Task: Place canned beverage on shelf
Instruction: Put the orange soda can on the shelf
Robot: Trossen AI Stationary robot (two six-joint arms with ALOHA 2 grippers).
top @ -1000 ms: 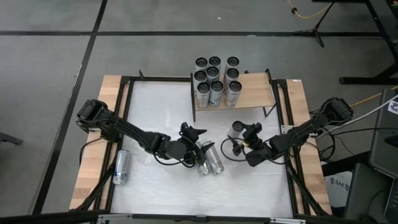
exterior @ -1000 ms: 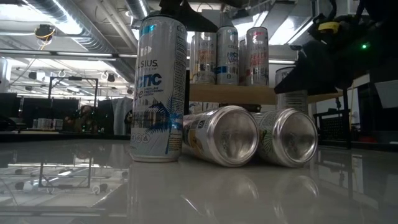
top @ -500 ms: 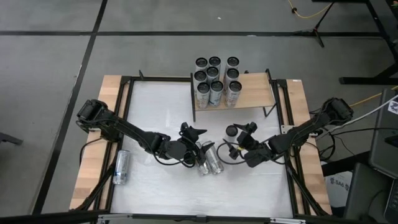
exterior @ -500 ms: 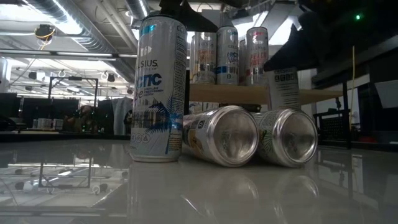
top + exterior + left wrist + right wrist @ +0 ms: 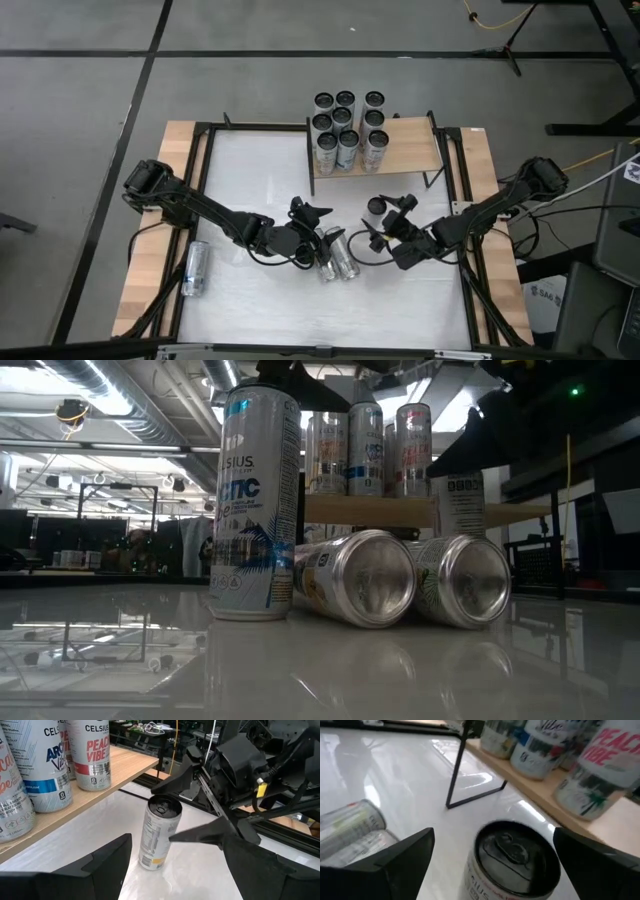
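Left gripper (image 5: 305, 232): mid-tabletop, open toward upright can (image 5: 250, 500), likely staged for the shelf.
Right gripper (image 5: 388, 222): fingers spread wide, flanking standing can (image 5: 376, 207) without touching, apparently lining up a grasp.
Shelf (image 5: 410, 150): far edge, cans fill its left; right side bare.

right gripper (image 5: 383, 222) with jaws wide apart

We see a pale wood-grain shelf (image 5: 400, 150), silver-white cans (image 5: 345, 135) lettered blue and red, and a glossy white tabletop (image 5: 250, 300).
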